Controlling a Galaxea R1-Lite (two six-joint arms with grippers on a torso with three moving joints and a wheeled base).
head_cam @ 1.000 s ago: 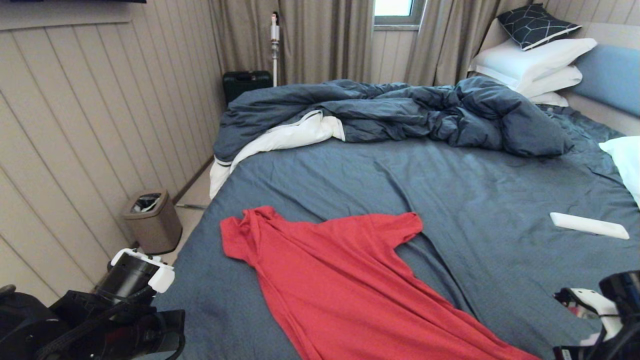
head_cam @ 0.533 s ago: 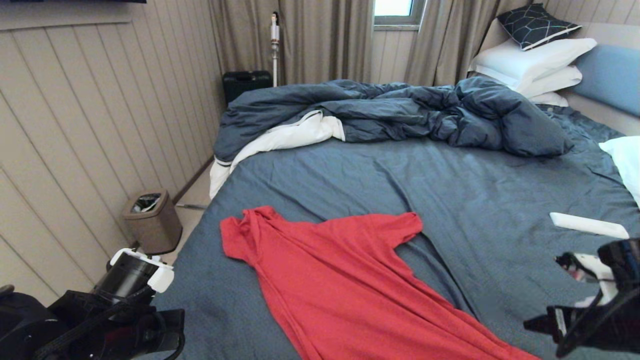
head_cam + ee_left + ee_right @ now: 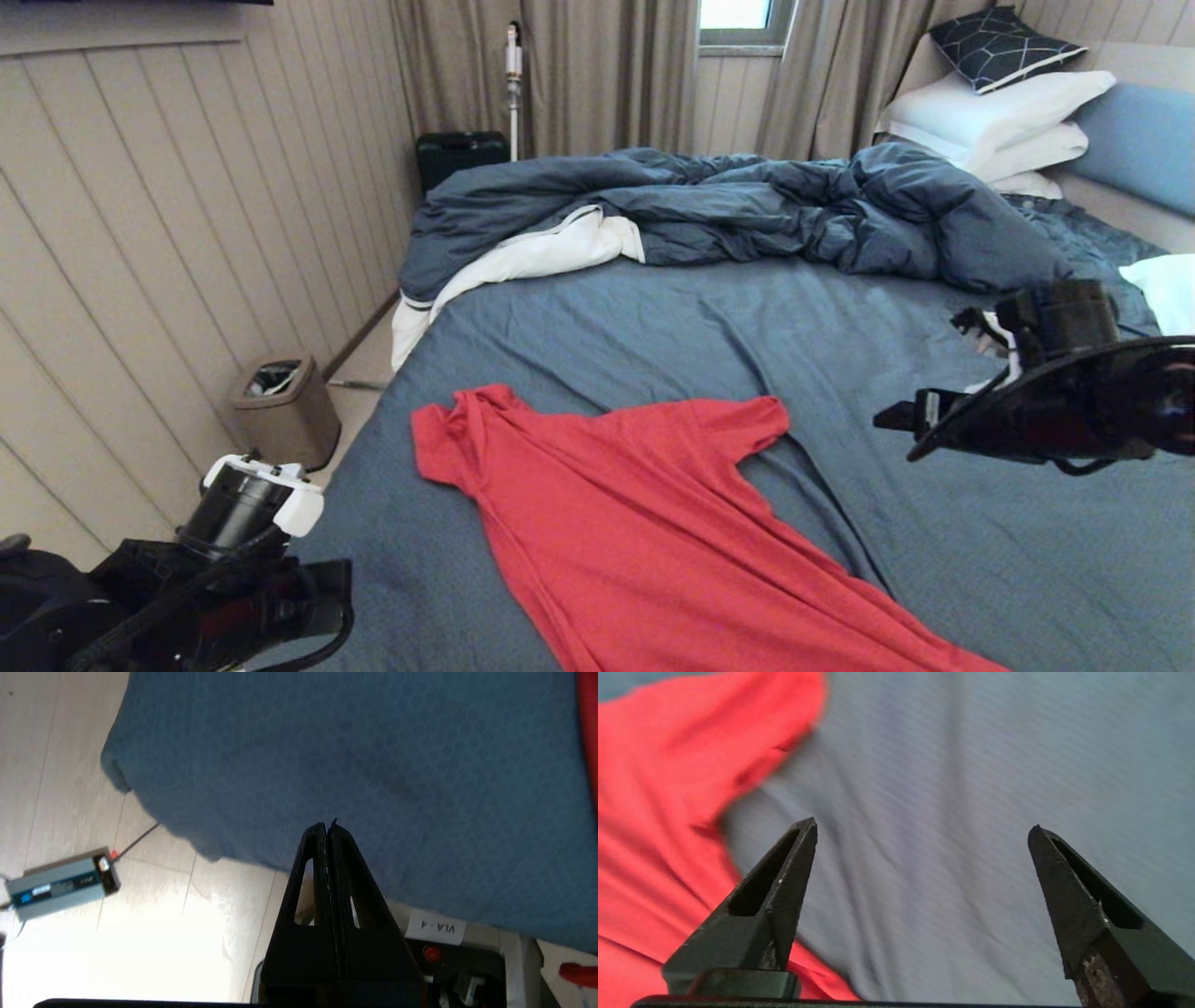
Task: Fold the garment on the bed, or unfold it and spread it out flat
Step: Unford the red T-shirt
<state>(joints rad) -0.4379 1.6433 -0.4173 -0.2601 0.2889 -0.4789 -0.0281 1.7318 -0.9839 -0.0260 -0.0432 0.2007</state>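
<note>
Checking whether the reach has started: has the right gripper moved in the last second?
Yes. The right gripper has risen from the head view's lower right corner, up and leftward toward the red T-shirt, which lies unmoved on the bed.

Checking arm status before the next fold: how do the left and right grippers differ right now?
The left gripper is shut and empty; the right gripper is wide open. The left sits low by the bed's near corner; the right is raised over the sheet beside the T-shirt. Neither touches the T-shirt.
</note>
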